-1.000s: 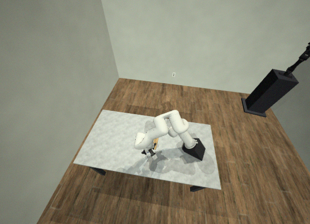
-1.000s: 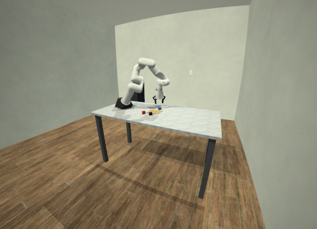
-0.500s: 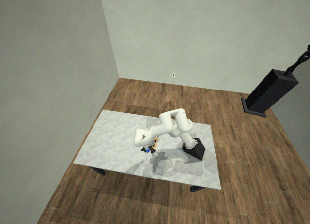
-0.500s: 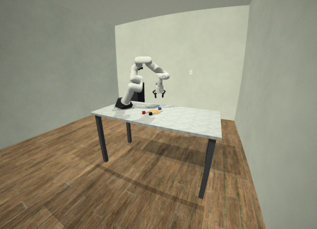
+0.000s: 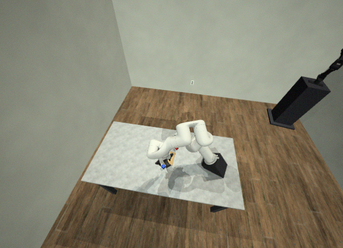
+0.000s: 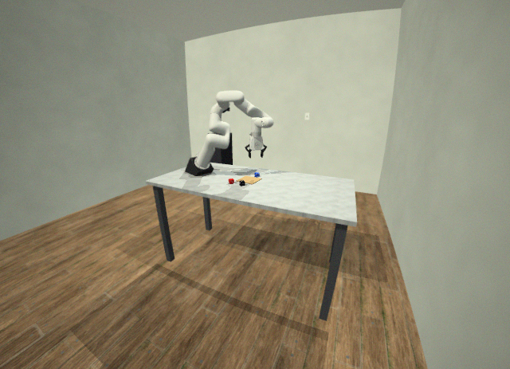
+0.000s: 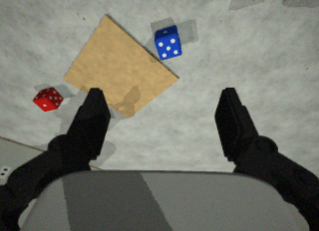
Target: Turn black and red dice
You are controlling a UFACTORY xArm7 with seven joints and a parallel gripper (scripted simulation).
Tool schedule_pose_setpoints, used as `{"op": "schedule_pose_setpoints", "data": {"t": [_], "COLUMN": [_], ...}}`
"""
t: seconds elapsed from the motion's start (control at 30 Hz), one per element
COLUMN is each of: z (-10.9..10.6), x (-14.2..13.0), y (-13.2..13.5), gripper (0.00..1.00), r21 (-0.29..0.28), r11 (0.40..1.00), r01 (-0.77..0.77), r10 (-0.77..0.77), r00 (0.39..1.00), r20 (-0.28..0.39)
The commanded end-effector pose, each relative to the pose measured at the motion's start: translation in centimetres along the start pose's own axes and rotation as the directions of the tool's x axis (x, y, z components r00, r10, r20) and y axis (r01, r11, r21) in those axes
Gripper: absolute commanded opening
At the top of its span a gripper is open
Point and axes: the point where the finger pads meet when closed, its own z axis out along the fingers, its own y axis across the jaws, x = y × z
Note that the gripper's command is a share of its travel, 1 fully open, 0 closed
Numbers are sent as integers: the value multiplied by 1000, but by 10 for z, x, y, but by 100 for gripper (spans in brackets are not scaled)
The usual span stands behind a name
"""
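My gripper (image 6: 256, 155) (image 7: 161, 102) is open and empty, high above the table. The tan mat (image 5: 172, 159) (image 6: 251, 178) (image 7: 102, 52) lies flat. The blue die (image 5: 163, 166) (image 6: 256, 174) (image 7: 168, 44) is at the mat's edge; the wrist view shows one bright face with several pips and a darker face with one pip. The red die (image 5: 176, 148) (image 6: 231, 181) (image 7: 48, 100) lies off the mat, beside its left corner in the wrist view, showing one pip on a lower face. The black die (image 6: 241, 182) is by the mat's front-left edge in the exterior view; it is hidden in the wrist view, its pips unreadable.
The white table (image 5: 124, 151) (image 6: 304, 192) bears the arm's black base (image 5: 217, 166) (image 6: 198, 167). A black pedestal (image 5: 296, 104) with another dark arm stands beyond the table in the top view. The arm partly covers the mat there.
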Motion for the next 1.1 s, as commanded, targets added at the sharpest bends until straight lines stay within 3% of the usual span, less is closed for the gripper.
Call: {"op": "schedule_pose_setpoints", "data": {"t": [0.0, 0.13, 0.17, 0.37, 0.7, 0.73, 1.07], "z": [0, 0, 2, 4, 4, 5, 6], "x": [-7, -7, -29, -56, -57, -82, -87], "y": [-1, -1, -10, -24, -24, -40, -44], "gripper": [100, 100, 100, 100, 100, 100, 100], "r21": [-1, -1, 6, 14, 14, 19, 20], "r11": [999, 999, 985, 941, 938, 867, 845], "r01": [-37, -37, -172, -339, -346, -498, -534], "r10": [37, 37, 172, 339, 346, 498, 535], "r00": [999, 999, 985, 941, 938, 867, 845], "r20": [-2, -2, -6, -9, -9, -10, -9]}}
